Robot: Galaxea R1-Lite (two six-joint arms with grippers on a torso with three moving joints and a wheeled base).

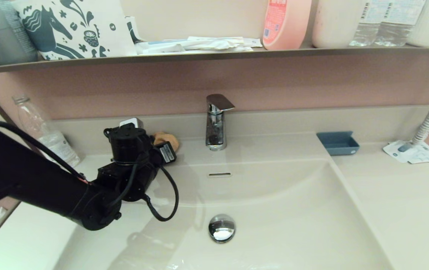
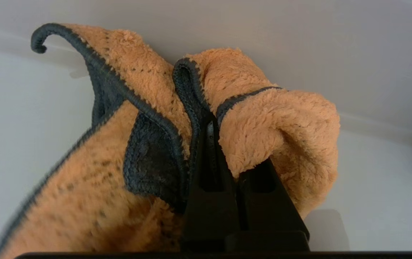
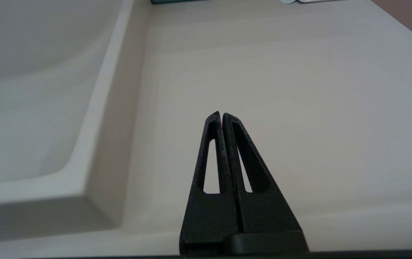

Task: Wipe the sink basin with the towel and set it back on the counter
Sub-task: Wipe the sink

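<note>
Orange terry towel (image 2: 277,126) with its dark edge sits clamped in the left pincer (image 2: 211,126), left of the chrome faucet (image 1: 215,122), over the worktop (image 1: 98,159) behind the sink basin (image 1: 293,210). Right of the faucet, the right pincer (image 3: 221,117) hangs closed and empty above the worktop.

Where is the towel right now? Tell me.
The towel is pinched in the left claw, at the back left of the counter, left of the faucet.
</note>
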